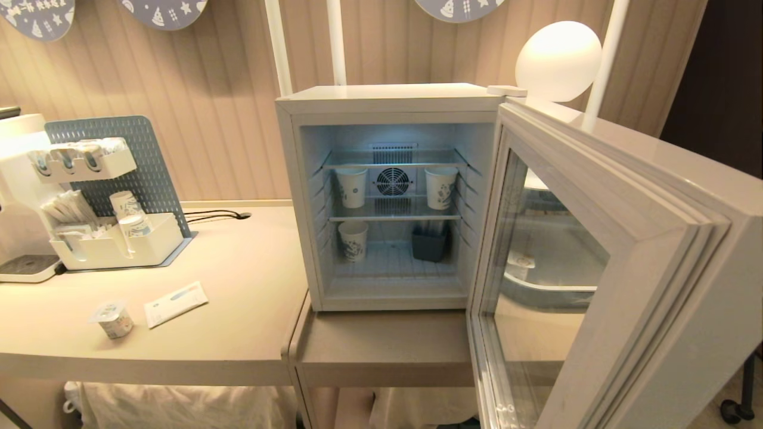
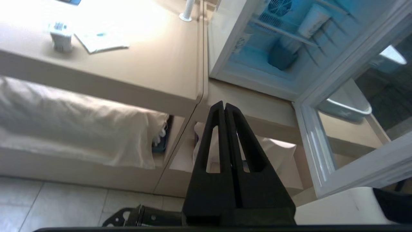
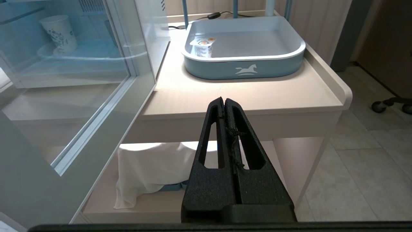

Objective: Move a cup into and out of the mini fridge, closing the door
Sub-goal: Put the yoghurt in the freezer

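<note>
step: reach for the cup point(image 1: 112, 319), which stood on the table point(image 1: 250, 280) left of the mini fridge point(image 1: 387, 196) | door point(image 1: 602, 280) swung wide | left gripper point(image 2: 224, 106) closed, empty, below the table edge | right gripper point(image 3: 224, 101) closed, parked | we judged: open first, descend over the lid, grip the sides.

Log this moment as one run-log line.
door: open | cup: on table, outside mini fridge | left gripper: shut, empty | right gripper: shut, empty

the mini fridge point(image 1: 381, 101) is white, its inside lit pale blue. white paper cups point(image 1: 351, 186) at about ten o'clock of the dark grey bin point(image 1: 429, 244) carry blue print. the tray point(image 3: 244, 61) is grey-blue with a white horse mark.
</note>
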{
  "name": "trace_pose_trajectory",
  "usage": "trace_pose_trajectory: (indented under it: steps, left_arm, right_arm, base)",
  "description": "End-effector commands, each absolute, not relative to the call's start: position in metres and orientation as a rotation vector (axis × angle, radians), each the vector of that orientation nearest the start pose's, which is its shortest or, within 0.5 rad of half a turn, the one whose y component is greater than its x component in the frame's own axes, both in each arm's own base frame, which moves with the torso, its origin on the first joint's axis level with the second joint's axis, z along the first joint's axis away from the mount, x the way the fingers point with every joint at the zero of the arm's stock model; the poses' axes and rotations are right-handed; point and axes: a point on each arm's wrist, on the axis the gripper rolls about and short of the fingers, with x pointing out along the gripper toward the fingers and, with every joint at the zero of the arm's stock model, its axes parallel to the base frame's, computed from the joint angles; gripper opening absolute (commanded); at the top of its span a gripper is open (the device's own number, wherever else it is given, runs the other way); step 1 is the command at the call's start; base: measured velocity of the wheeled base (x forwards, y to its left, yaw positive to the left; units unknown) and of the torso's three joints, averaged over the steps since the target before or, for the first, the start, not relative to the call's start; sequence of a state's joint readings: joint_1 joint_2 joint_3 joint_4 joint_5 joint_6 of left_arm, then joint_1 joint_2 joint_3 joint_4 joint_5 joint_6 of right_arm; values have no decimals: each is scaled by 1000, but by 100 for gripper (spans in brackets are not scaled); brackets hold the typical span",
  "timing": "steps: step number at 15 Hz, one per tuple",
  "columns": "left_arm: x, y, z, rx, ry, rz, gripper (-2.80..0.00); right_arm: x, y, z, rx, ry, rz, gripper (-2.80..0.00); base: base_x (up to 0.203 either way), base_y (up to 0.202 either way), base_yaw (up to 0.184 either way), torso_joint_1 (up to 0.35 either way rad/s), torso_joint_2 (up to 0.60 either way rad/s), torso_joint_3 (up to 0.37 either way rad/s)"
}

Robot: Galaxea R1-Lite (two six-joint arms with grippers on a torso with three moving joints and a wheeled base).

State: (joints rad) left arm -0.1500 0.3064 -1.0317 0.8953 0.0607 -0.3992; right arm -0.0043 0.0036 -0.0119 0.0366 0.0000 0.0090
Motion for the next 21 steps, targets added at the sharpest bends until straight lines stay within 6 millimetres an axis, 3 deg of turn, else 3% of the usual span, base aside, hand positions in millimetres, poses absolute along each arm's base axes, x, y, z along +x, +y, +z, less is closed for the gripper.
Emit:
trace_pose_trajectory:
  steps: [1,5,9,12,15,17,21]
  left_arm:
    - [-100,16,231,-387,219,-34,-280]
    - [-77,5,207,-406,236,1,-280]
    - [-75,1,143,-248,138,-3,-280]
    - [-37,2,100,-107,20,80,-280]
    - [-25,2,89,3,-101,87,-280]
    - [-23,0,75,67,15,-13,-280]
    - [-23,0,75,49,12,-21,-280]
  right_arm:
    - [-23,0,75,9,29,-5,-280]
    - [-23,0,75,9,31,-5,-280]
    - [-23,0,75,9,30,-5,-280]
    - [-23,0,75,9,31,-5,-280]
    - [-23,0,75,9,31,-5,-280]
    - [-23,0,75,9,31,-5,-280]
    - [-23,0,75,9,31,-5,-280]
  base:
    - [0,0,0,0,0,0]
    - [0,0,0,0,0,0]
    - [0,0,0,0,0,0]
    - [0,0,0,0,0,0]
    - [0,0,0,0,0,0]
    - [0,0,0,0,0,0]
    - [0,0,0,0,0,0]
